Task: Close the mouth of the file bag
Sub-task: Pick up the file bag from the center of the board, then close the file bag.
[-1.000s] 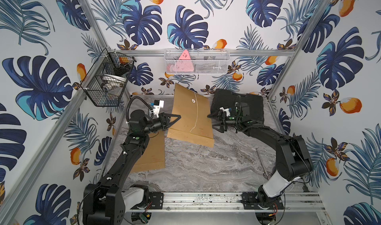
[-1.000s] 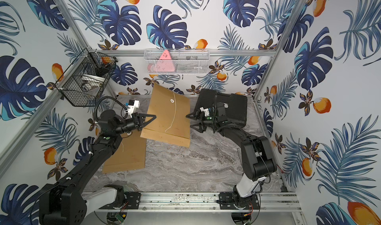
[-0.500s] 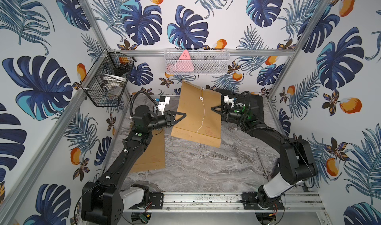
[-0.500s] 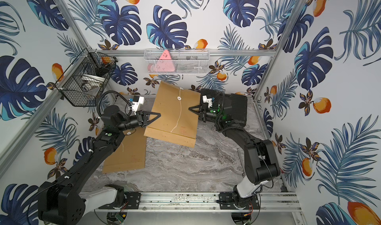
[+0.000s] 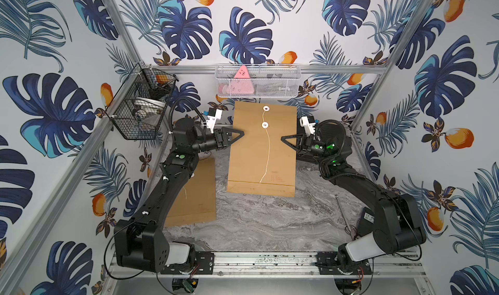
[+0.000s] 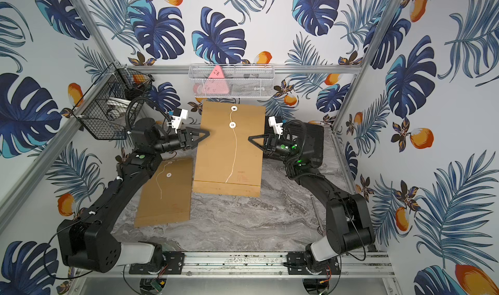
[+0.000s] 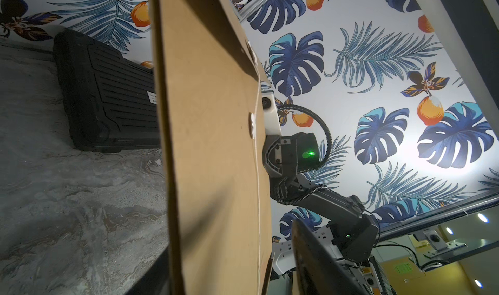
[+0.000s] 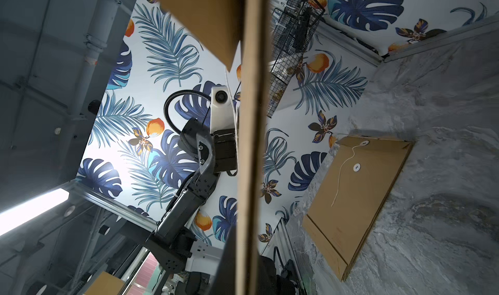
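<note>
The file bag [image 5: 259, 150] is held above the surface [image 5: 270, 220]. The right tool [image 5: 282, 138] is closed on its right edge, while the left tool [image 5: 243, 132] stands with jaws apart around the left edge. The bag is probably light, bendable card, so it is best pinched at the edges near the mouth [image 5: 266, 110].

Top views: we look steeply down from high at the front toward the back wall [image 5: 297, 31]. Both cover the whole counter [image 5: 270, 226] and the upheld file bag [image 5: 251, 150].
Left wrist view: we sit close against the file bag's edge, facing across to the right arm [image 7: 332, 207].
Right wrist view: equally close, facing the left arm [image 8: 186, 199].
</note>
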Motion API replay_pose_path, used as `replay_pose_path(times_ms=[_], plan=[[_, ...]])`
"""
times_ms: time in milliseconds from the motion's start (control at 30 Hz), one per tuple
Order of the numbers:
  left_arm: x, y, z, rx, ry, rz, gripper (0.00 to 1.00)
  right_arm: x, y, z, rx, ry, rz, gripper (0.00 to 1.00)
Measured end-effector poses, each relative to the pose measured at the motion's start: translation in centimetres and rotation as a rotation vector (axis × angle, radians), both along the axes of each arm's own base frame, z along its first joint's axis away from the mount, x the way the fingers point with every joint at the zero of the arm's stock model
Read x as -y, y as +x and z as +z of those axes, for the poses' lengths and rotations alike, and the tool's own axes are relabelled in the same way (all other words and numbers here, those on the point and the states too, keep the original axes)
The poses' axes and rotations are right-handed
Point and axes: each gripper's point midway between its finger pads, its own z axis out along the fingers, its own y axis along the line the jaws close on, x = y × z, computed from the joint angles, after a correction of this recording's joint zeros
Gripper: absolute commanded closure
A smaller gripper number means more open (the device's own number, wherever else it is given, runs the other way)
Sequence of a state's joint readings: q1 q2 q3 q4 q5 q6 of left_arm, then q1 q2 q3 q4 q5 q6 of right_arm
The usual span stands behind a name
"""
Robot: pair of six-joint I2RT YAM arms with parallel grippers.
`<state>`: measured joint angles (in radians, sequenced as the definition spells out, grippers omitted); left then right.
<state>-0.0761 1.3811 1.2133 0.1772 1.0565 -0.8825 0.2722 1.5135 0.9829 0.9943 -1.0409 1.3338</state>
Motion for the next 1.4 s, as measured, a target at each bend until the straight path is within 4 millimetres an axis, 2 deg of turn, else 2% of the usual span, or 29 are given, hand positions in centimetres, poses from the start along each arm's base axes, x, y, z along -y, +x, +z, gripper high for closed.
replay_pose_path(times_ms=[100,300,400,500,600,700,833,900,967,1033,1133,1267,1333,1400], plan=[[0.4,0.6,-0.4,0.002,-0.005,-0.010,0.52,0.0,-0.2,0.3,0.022,0.000,0.003,0.94],[1.9,0.3,-0.8,0.001,-0.044,-0.057,0.66,0.0,-0.5,0.4,0.032,-0.001,0.013,0.92],[2.4,0.3,-0.5,0.025,-0.047,-0.072,0.81,-0.1,-0.4,0.2,0.033,-0.006,0.011,0.90],[2.6,0.5,-0.4,0.038,-0.050,-0.077,1.00,0.0,-0.3,-0.1,0.029,-0.017,0.006,0.75],[2.5,0.5,-0.2,0.055,-0.050,-0.074,1.00,0.2,-0.2,-0.2,0.017,-0.035,-0.017,0.52],[2.3,0.8,0.3,0.089,-0.036,-0.051,1.00,0.9,0.2,-0.6,-0.009,-0.071,-0.073,0.38],[1.5,1.0,2.2,0.190,0.017,0.007,1.00,2.5,2.0,-1.8,-0.093,-0.195,-0.244,0.34],[1.1,1.1,2.8,0.242,0.062,0.047,1.00,4.0,2.9,-2.9,-0.131,-0.305,-0.374,0.34],[0.8,1.3,2.9,0.272,0.108,0.077,1.00,5.7,2.7,-5.1,-0.195,-0.422,-0.471,0.34],[0.5,1.7,2.6,0.285,0.147,0.107,1.00,6.7,1.7,-7.3,-0.248,-0.535,-0.531,0.34],[0.1,2.3,1.7,0.279,0.181,0.140,1.00,5.3,-1.3,-8.8,-0.244,-0.657,-0.521,0.35],[0.0,2.7,1.1,0.268,0.192,0.168,1.00,1.2,-5.3,-10.0,-0.186,-0.728,-0.429,0.37],[0.3,2.6,1.1,0.271,0.192,0.164,1.00,-0.3,-6.3,-10.9,-0.169,-0.742,-0.402,0.37],[0.8,2.4,1.2,0.278,0.190,0.163,1.00,-1.9,-6.5,-11.6,-0.155,-0.734,-0.383,0.38]])
